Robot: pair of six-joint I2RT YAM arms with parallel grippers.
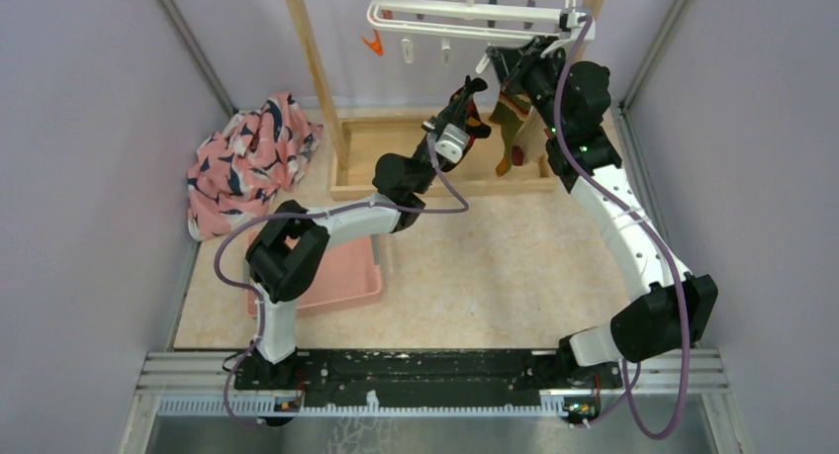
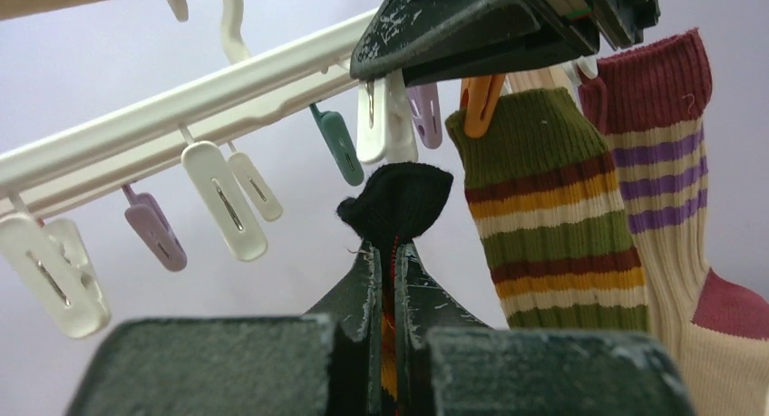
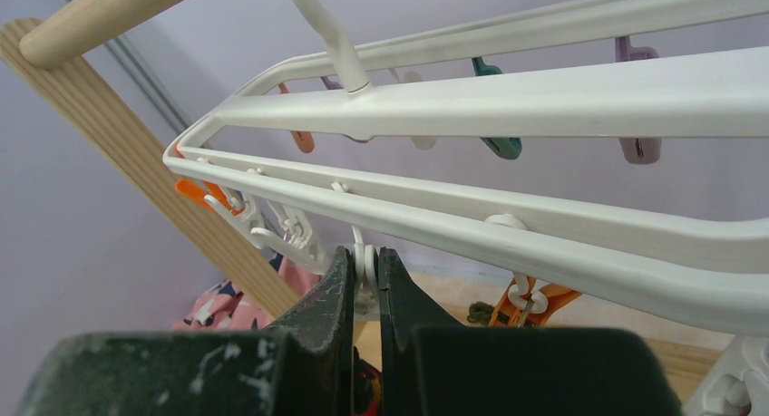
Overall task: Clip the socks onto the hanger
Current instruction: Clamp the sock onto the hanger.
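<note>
The left pincer (image 2: 392,257) is closed on the black argyle sock (image 2: 399,198), and the sock's bunched top stands out above its tips, just under a white clip (image 2: 385,126) of the hanger (image 3: 544,99). The right pincer (image 3: 365,262) pinches this clip. The olive striped sock (image 2: 544,217) and the beige sock (image 2: 671,180) hang just beside.

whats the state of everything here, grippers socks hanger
left gripper: shut on black sock
right gripper: shut on white clip
black sock: gripped, not yet clipped
olive striped sock: hanging from orange clip
beige sock: hanging from hanger
pink cloth: crumpled in a heap
</note>
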